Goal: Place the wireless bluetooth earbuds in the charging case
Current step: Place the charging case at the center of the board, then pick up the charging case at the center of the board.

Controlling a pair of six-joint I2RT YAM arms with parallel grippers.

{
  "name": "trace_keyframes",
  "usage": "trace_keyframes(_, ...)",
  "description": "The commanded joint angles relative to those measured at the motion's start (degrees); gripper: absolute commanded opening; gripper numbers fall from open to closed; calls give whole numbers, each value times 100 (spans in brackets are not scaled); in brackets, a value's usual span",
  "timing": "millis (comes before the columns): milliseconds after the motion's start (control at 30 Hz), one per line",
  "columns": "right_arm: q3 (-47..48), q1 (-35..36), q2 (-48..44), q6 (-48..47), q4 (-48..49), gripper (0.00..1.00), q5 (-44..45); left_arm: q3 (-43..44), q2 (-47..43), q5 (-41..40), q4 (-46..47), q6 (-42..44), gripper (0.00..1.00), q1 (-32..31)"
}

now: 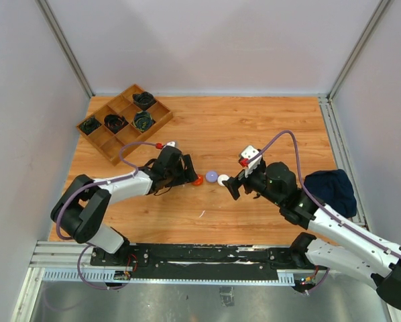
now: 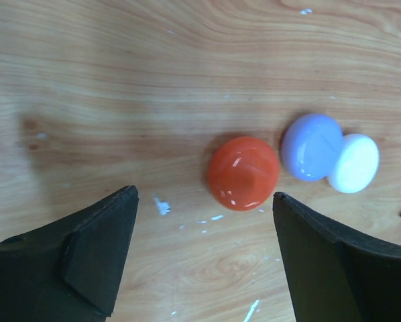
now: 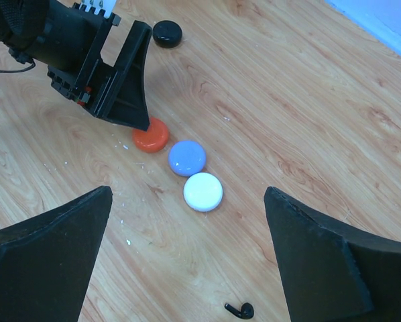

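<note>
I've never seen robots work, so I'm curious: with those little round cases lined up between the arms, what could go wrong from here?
The orange case, purple case and white case sit close in a row, so the left arm's open jaws, right by the orange one, could knock all three along. The black earbud is tiny and lies loose on the table; the right arm's wide jaws might flick it away instead of gripping it.
</note>
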Motion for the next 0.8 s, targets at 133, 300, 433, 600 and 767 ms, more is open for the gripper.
trace_keyframes(133,-69,-149,-123,105,114,98,175,857,-290,-1243,-1337,1034,86,572)
trace_keyframes(300,-67,-171,-121,94,112,98,204,1429,92,-1273,-1296,1820,85,1079)
trace_keyframes(433,-68,-199,-74,77,111,98,201,1932,578,-1139,-1366,2061,84,1403)
trace_keyframes(600,-53,-222,2,77,106,98,161,2583,1321,-1035,-1422,2279,84,1573)
trace_keyframes(767,-69,-252,-12,75,107,98,179,2961,1857,-976,-1442,2270,83,1683)
